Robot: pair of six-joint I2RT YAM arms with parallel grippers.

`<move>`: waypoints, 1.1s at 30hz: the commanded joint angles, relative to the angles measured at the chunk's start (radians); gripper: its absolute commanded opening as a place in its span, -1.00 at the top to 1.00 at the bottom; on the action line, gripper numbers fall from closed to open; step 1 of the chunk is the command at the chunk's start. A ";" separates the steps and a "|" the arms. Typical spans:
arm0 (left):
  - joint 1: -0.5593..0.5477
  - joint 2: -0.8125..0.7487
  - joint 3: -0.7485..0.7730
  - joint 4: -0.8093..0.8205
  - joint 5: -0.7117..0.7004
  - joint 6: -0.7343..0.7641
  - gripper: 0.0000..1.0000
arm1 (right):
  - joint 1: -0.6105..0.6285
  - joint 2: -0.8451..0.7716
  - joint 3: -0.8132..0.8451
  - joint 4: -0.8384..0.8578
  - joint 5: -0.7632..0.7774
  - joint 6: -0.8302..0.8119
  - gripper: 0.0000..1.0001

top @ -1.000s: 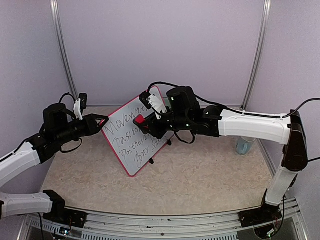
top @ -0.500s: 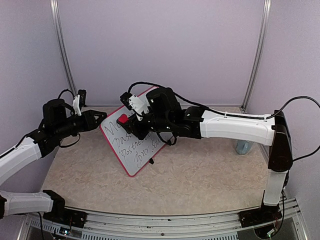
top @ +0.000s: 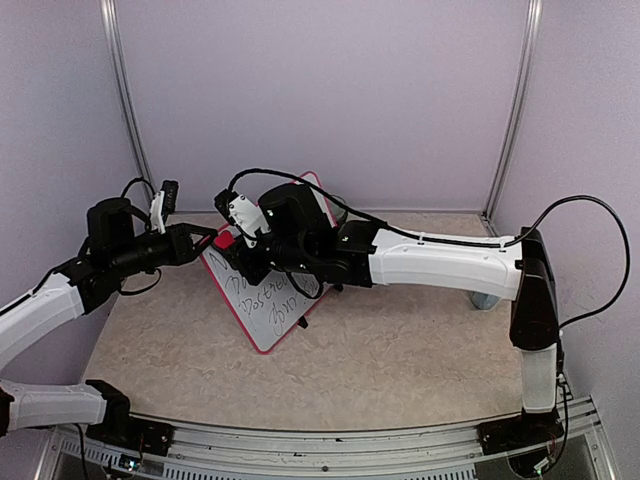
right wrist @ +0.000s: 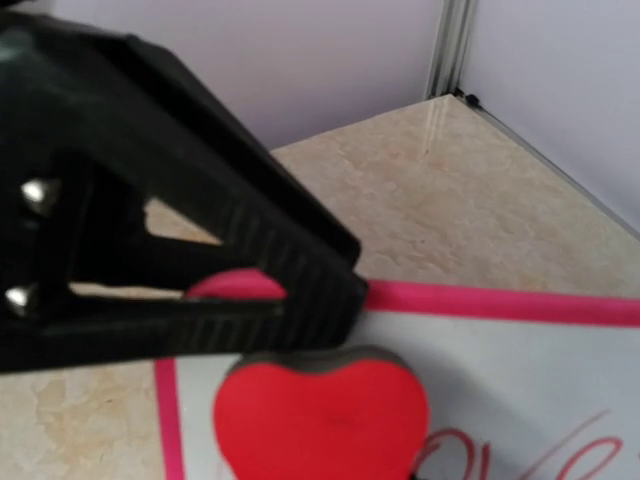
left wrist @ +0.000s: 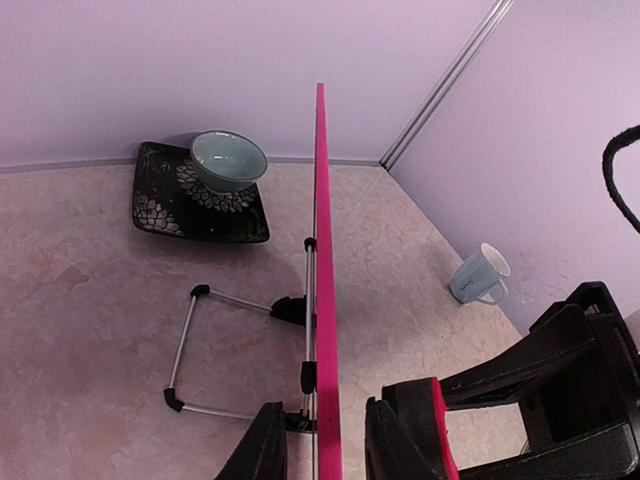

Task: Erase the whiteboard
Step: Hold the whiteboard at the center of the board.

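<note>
The whiteboard (top: pixel 268 300) stands tilted on its wire stand (left wrist: pixel 205 350). Its upper corner lies between the jaws of the left gripper (top: pixel 203 240) and directly under the right gripper (top: pixel 236 252). From where I stand, dark handwriting covers the face below the right gripper, so I judge the erasing barely begun.

Left gripper: jaws apart, astride the pink frame. The wrist view shows a thin gap on each side, so it fences the board rather than clamps it.

Right gripper: closed on the red heart-shaped eraser (right wrist: pixel 320 420). The eraser is held a little off the board face just inside the frame corner, just beside the left gripper's finger.

Beyond the left gripper, behind the board, a black plate (left wrist: pixel 160 205) carries a pale bowl (left wrist: pixel 228 160). Farther to its right, a mug (left wrist: pixel 478 276) sits near the wall.

Hazards:
1. Collision. The eraser works close beside the left gripper, and a stroke toward that corner could strike its finger.
2. Board shift. With no firm clamp, wiping pressure could rock the board back on its stand or slide it across the table (top: pixel 400 360) toward the plate.
3. Overrun. A stroke past the frame could catch the eraser on the edge and twist it in the grip.
</note>
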 commanded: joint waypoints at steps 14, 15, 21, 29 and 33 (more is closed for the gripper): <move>0.031 -0.004 -0.041 0.084 0.068 -0.004 0.84 | 0.032 0.054 0.023 0.022 0.023 0.051 0.38; 0.031 -0.005 -0.042 0.086 0.069 -0.005 0.85 | 0.035 0.057 0.028 0.021 0.028 0.050 0.39; 0.031 -0.003 -0.052 0.096 0.078 -0.013 0.96 | 0.043 0.082 0.055 0.009 0.065 0.050 0.39; 0.031 -0.005 -0.060 0.109 0.081 -0.023 1.00 | 0.069 0.110 0.088 0.013 0.155 0.024 0.39; 0.030 -0.004 -0.060 0.111 0.084 -0.026 1.00 | 0.079 0.128 0.114 0.016 0.229 0.018 0.38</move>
